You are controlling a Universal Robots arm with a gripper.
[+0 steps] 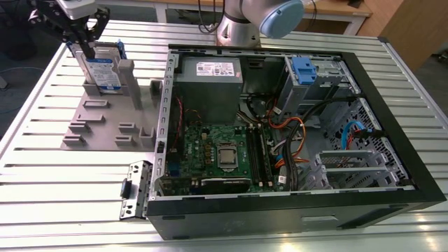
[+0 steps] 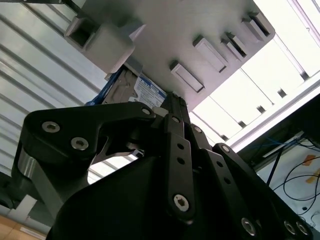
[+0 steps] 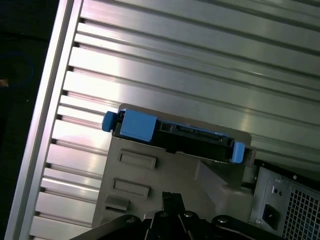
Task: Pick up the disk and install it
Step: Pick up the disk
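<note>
Disk (image 1: 104, 71) stands upright on its edge in a slot of the grey holder fixture (image 1: 98, 113), at the far side of the slatted aluminium table (image 1: 56, 173), on the exterior view's left. Its blue bracket (image 3: 175, 134) shows along the top edge in the first wrist view. The black gripper (image 1: 88, 50) hangs right above it, reaching down onto the top of the drive; it is shut and not clamped on it. The open computer case (image 1: 392, 157) lies beside the fixture, with a blue clip (image 1: 302, 67) in its drive cage.
</note>
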